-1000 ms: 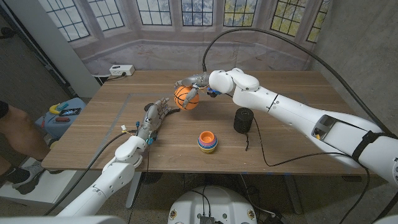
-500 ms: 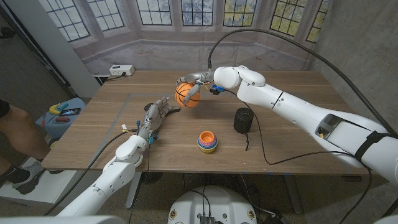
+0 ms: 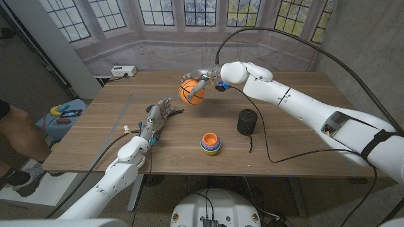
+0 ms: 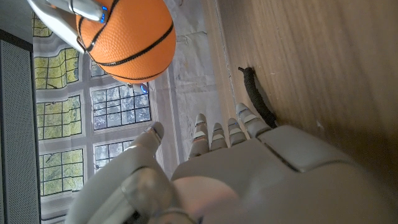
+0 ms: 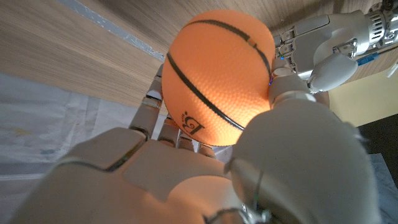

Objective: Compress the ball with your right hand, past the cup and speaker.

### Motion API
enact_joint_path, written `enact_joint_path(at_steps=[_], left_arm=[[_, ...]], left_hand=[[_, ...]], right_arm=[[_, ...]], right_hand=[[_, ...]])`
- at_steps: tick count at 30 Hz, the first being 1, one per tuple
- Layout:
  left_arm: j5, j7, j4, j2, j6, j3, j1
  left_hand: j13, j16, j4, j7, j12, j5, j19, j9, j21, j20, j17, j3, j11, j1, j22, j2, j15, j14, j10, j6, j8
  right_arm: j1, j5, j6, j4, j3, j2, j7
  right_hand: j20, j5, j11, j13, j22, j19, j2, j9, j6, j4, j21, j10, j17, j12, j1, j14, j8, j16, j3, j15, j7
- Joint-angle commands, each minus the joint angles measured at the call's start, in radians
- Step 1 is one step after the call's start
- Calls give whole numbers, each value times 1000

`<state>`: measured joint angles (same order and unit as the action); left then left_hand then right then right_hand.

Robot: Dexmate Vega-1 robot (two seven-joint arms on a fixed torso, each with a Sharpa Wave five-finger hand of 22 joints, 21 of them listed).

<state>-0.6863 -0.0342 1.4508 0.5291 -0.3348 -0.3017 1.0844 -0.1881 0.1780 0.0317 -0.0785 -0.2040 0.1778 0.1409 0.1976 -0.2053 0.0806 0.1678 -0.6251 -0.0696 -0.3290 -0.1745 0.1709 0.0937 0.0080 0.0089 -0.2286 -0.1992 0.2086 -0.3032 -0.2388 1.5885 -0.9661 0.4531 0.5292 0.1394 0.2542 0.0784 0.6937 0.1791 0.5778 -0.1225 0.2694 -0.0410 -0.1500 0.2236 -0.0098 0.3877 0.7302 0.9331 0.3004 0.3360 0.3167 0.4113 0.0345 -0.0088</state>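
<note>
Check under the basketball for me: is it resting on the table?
No. The basketball is gripped by the right hand and held above the wooden table. Bare wood lies beneath it; the spot directly below is covered by the ball.

Bright, even, sharp; soft shadows

- An orange ball (image 5: 217,78), patterned like a small basketball with black seam lines and a pebbled surface, sits in the middle of the right wrist view.
- The robot's right hand (image 5: 205,168), pale and smooth, holds the ball from above, seen along the back of the hand.
- Its fingers (image 5: 146,115) reach down along one side of the ball, and its thumb (image 5: 292,93) presses the opposite side.
- A black printed mark shows low on the ball, near the fingers.
- The left hand (image 5: 326,43), white and grey, shows beyond the ball, its fingers apart.
- Behind the ball lies the wooden table (image 5: 74,50), light brown with a pale strip crossing it.
</note>
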Motion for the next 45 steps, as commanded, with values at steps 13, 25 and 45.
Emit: enact_joint_path(at_steps=[13, 25, 45], left_arm=[[-5, 13, 34, 19, 2, 22, 23], [3, 25, 75, 32, -4, 34, 40], [40, 61, 125, 69, -19, 70, 69]], left_hand=[[-2, 0, -14, 3, -5, 7, 6, 3, 4, 5, 1, -20, -7, -17, -3, 12, 3, 8, 9, -6, 2], [-3, 0, -22, 4, -5, 8, 5, 3, 4, 5, 0, -23, -6, -21, -3, 8, 2, 8, 10, -4, 3], [-3, -1, -34, 6, -5, 7, 4, 4, 4, 5, 0, -24, -2, -27, -4, 5, 3, 7, 11, -5, 3]], right_arm=[[61, 244, 40, 3, 111, 53, -43], [111, 332, 59, 39, 165, 100, -79], [180, 530, 159, -30, 260, 99, -95]], right_hand=[[3, -6, 3, 4, 6, -2, 11, -1, 19, -1, -5, 15, 11, 12, 3, 6, -4, 0, -4, 8, 7], [7, -10, 5, 6, 6, -4, 16, -2, 24, 0, -6, 18, 17, 15, 6, 3, -5, 0, -7, 11, 8], [11, -18, 24, 7, 7, -3, 22, -5, 43, 0, -6, 27, 27, 21, 11, 1, -5, 0, -14, 20, 17]])
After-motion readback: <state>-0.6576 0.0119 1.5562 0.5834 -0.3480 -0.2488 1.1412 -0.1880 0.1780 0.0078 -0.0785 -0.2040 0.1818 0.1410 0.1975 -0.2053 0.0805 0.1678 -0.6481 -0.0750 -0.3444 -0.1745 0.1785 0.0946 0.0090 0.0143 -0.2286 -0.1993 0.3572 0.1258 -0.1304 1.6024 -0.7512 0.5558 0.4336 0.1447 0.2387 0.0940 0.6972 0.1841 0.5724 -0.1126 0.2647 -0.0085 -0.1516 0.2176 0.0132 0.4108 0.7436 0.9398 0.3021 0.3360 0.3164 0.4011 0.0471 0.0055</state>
